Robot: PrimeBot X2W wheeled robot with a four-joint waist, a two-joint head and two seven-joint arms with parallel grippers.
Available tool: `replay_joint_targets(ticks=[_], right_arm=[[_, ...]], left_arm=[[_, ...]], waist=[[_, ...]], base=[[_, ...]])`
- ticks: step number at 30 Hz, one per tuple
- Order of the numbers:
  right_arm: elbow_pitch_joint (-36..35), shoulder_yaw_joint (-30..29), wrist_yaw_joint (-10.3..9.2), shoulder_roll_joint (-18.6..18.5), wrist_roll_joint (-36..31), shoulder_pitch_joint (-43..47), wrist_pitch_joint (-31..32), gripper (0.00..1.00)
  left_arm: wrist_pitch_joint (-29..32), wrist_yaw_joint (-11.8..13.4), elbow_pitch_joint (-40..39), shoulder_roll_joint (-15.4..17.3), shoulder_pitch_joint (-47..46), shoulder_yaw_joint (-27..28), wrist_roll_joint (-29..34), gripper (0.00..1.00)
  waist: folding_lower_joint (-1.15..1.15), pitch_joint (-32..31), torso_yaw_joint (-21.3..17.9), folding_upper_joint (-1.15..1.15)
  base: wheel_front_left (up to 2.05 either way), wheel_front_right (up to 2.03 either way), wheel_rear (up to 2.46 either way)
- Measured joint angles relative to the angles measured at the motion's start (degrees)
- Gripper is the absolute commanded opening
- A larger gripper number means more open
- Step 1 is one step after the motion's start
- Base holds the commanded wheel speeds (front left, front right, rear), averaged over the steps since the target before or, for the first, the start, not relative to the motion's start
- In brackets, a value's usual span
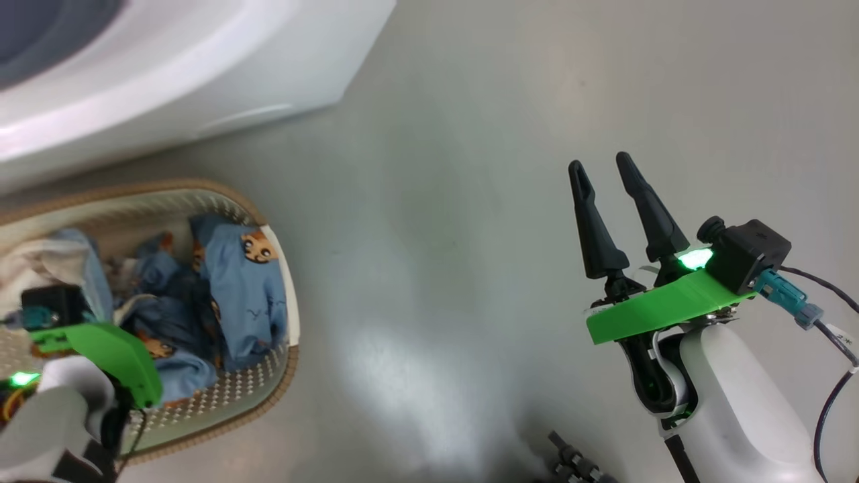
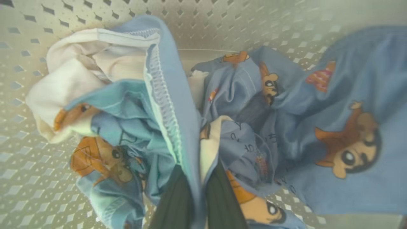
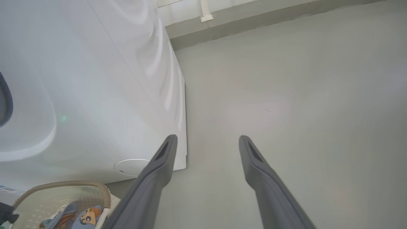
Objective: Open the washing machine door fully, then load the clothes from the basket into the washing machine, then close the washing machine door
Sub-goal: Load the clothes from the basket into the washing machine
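**Figure: left hand pinching a garment inside the basket.** The basket (image 1: 201, 183) stands on the floor (image 1: 470, 201), just before the washing machine (image 1: 201, 80), whose white front rises beyond the basket's far rim. The clothes (image 1: 245, 295) lie heaped within the basket, mostly against its right-hand wall, with a cream-white piece toward its left.

The left hand (image 2: 197, 190) is lowered into the basket. Its fingers (image 2: 222, 203) are pressed together on a blue fold of the clothes that rises between them, so the thing to be moved lies directly at and ahead of the fingertips. The pinched fold runs roughly along the fingers' own line. The rest of the heap spreads to either side over the basket's perforated bottom.

The right hand (image 1: 600, 161) hangs over bare floor well apart from the basket on its right side, fingers spread and holding nothing. The left hand is therefore by far the nearer to the clothes.

Judged step: lift the pinched piece clear of the basket's rim, then carry it across the far rim toward the machine. Trailing fabric may drag neighbouring pieces along.
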Motion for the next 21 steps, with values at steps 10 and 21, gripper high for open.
replay_joint_targets(ticks=[10, 21], right_arm=[[3.9, -0.2, 0.00, -0.1, -0.4, 0.5, 0.0, 1.00], [7.9, -0.2, 0.00, -1.6, -0.9, 4.2, 0.0, 1.00]], left_arm=[[-3.8, -0.4, -7.6, -1.9, 6.6, -3.2, -3.8, 0.00], [-9.2, -0.4, -13.4, -3.7, 15.0, -5.6, -9.1, 0.00]], waist=[[0.00, -8.8, 2.4, 0.00], [0.00, -20.5, 5.8, 0.00]], base=[[0.00, 0.00, 0.00], [0.00, 0.00, 0.00]])
